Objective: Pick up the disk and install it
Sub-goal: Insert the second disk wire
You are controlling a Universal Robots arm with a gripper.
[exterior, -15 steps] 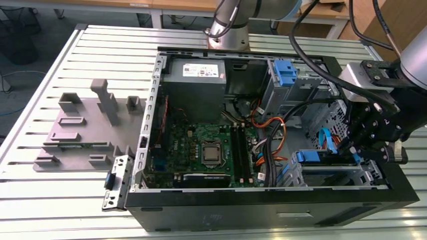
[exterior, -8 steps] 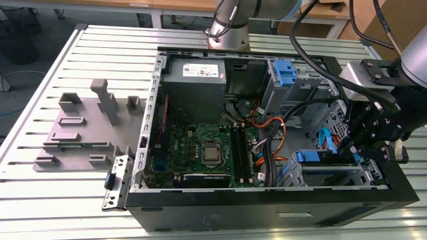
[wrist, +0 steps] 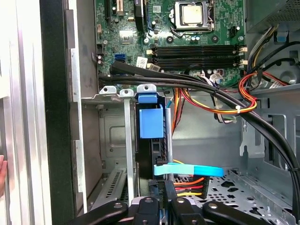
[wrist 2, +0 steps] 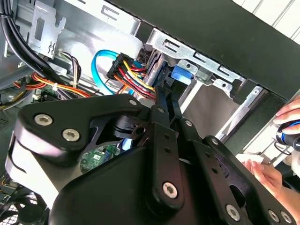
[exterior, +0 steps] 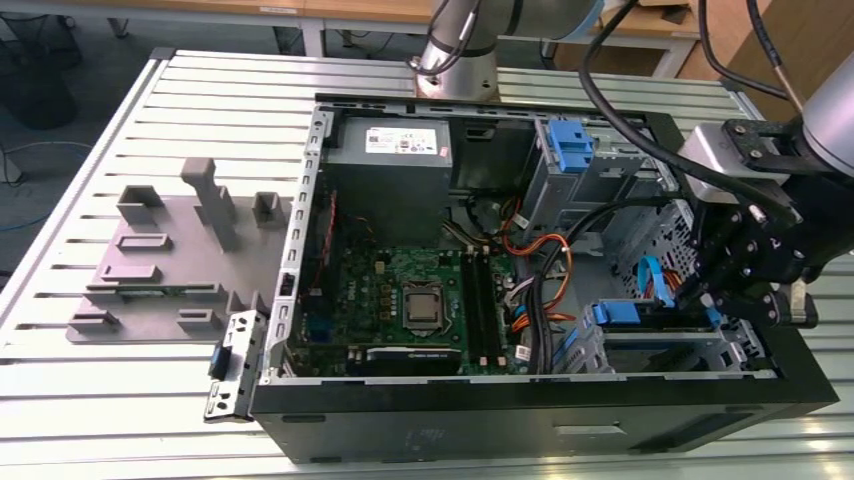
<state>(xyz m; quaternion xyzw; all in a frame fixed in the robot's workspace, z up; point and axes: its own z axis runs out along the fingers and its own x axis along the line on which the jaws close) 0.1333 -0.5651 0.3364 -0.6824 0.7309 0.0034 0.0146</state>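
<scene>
The disk (wrist: 151, 154) stands edge-on in a slot of the metal drive cage (wrist: 110, 140), its blue carrier handle toward the motherboard. In the exterior view the disk (exterior: 641, 318) lies in the cage at the case's front corner, on the exterior view's right. My black gripper (exterior: 707, 300) hangs over the end of the disk away from that handle. The gripper (wrist: 162, 199) has its fingers close together, shut, with the tips at the disk's end beside the power wires. In the second wrist view the gripper (wrist 2: 165, 91) points toward the disk's end away from the blue handle.
A light-blue data cable (wrist: 187, 169) and orange, red and yellow wires cross just beside the fingertips. Thick black cables (wrist: 197, 86) run over the cage. The motherboard (exterior: 400, 300), power supply (exterior: 400, 150) and a blue bracket (exterior: 569, 145) fill the case. A person's hand (wrist 2: 281, 122) is outside the case wall.
</scene>
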